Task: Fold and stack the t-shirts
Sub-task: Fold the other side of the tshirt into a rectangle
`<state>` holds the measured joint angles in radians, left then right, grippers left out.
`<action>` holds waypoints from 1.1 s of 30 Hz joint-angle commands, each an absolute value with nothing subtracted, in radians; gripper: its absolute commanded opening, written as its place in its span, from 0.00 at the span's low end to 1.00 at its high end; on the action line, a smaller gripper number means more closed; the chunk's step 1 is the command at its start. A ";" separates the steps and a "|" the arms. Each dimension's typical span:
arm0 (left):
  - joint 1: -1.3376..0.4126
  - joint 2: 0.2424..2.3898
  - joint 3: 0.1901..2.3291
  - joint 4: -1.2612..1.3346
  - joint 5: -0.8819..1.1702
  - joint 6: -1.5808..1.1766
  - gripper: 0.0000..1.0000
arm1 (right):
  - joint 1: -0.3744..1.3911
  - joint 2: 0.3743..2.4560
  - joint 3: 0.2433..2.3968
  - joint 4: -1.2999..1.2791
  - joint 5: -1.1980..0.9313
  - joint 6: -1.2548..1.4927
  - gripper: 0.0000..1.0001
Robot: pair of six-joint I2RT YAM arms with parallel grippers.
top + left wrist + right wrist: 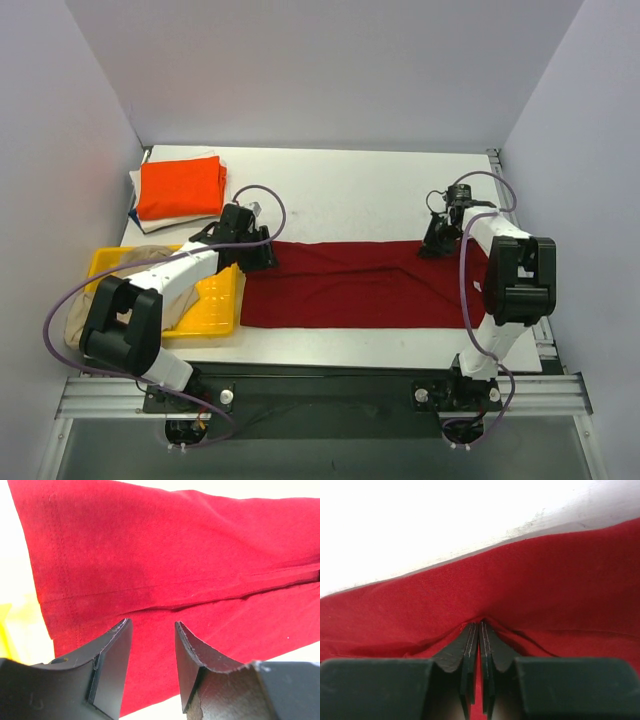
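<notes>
Top view: dark red t-shirt (365, 285) spread flat as a long band across the near half of the white table (350, 190), between the two arms. Left gripper (258, 250) down at its far left corner, right gripper (435, 245) down at its far edge, well in from the right corner. Folded orange t-shirt (180, 187) at the table's far left corner, on top of pale folded cloth (160, 222). Yellow tray (215, 305) just beside the red shirt's left end, beige cloth (72, 325) spilling over its left rim. Left wrist view: fingers (107, 665) standing apart with nothing between them, over the red cloth near a stitched hem. Sliver of the tray at the left edge. Right wrist view: fingers (465, 650) pressed together, clamped on a raised pinch of the red cloth. Creases running out to both sides, bare table beyond.
</notes>
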<state>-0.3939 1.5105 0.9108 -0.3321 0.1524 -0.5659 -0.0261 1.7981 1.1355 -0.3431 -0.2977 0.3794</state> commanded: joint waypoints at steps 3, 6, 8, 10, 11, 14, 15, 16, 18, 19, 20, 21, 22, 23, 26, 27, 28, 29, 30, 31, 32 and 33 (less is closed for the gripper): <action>-0.399 1.476 0.894 -0.305 0.138 -0.572 0.50 | -0.011 1.815 1.149 -0.370 -0.304 0.350 0.00; -0.399 1.468 0.885 -0.305 0.138 -0.575 0.50 | -0.006 1.813 1.147 -0.379 -0.264 0.342 0.00; -0.400 1.463 0.881 -0.305 0.138 -0.575 0.50 | -0.006 1.813 1.144 -0.380 -0.252 0.337 0.04; -0.399 1.459 0.876 -0.305 0.137 -0.577 0.50 | -0.006 1.819 1.146 -0.379 -0.238 0.330 0.08; -0.399 1.457 0.873 -0.305 0.135 -0.578 0.50 | -0.006 1.822 1.146 -0.380 -0.236 0.324 0.10; -0.399 1.454 0.870 -0.305 0.135 -0.580 0.50 | -0.006 1.838 1.150 -0.379 -0.235 0.318 0.14; -0.399 1.454 0.868 -0.305 0.135 -0.580 0.50 | 0.017 1.844 1.150 -0.379 -0.233 0.318 0.15; -0.399 1.453 0.868 -0.305 0.135 -0.580 0.50 | 0.018 1.847 1.154 -0.377 -0.235 0.319 0.17; -0.399 1.451 0.867 -0.307 0.133 -0.580 0.50 | 0.025 1.851 1.155 -0.374 -0.236 0.316 0.19; -0.399 1.450 0.865 -0.307 0.133 -0.580 0.50 | 0.028 1.852 1.157 -0.373 -0.238 0.316 0.20; -0.399 1.451 0.864 -0.307 0.133 -0.580 0.50 | 0.029 1.853 1.158 -0.373 -0.238 0.316 0.21; -0.399 1.451 0.862 -0.305 0.133 -0.580 0.50 | 0.032 1.853 1.161 -0.371 -0.241 0.316 0.22; -0.399 1.451 0.861 -0.305 0.135 -0.581 0.50 | 0.034 1.856 1.163 -0.370 -0.241 0.318 0.22; -0.399 1.451 0.861 -0.305 0.133 -0.581 0.50 | 0.035 1.856 1.167 -0.370 -0.244 0.318 0.22; -0.399 1.451 0.854 -0.302 0.133 -0.583 0.50 | 0.035 1.858 1.170 -0.370 -0.247 0.319 0.15; -0.399 1.450 0.851 -0.301 0.133 -0.583 0.50 | 0.038 1.859 1.172 -0.371 -0.248 0.319 0.12; -0.399 1.448 0.851 -0.301 0.133 -0.584 0.50 | 0.037 1.858 1.172 -0.371 -0.249 0.316 0.07; -0.399 1.450 0.850 -0.299 0.133 -0.584 0.50 | 0.037 1.856 1.172 -0.373 -0.259 0.314 0.05; -0.399 1.450 0.848 -0.298 0.135 -0.584 0.50 | 0.038 1.849 1.170 -0.377 -0.262 0.316 0.03; -0.399 1.450 0.850 -0.298 0.135 -0.584 0.50 | 0.037 1.844 1.167 -0.379 -0.267 0.314 0.00; -0.399 1.450 0.850 -0.299 0.135 -0.584 0.50 | 0.038 1.835 1.166 -0.382 -0.270 0.316 0.00; -0.399 1.450 0.850 -0.299 0.135 -0.584 0.50 | 0.038 1.809 1.155 -0.385 -0.279 0.318 0.00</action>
<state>-0.3939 1.4849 0.8513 -0.3317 0.1387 -0.5735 0.0273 1.8439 1.1538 -0.3405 -0.2527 0.3233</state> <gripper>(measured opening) 0.499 0.023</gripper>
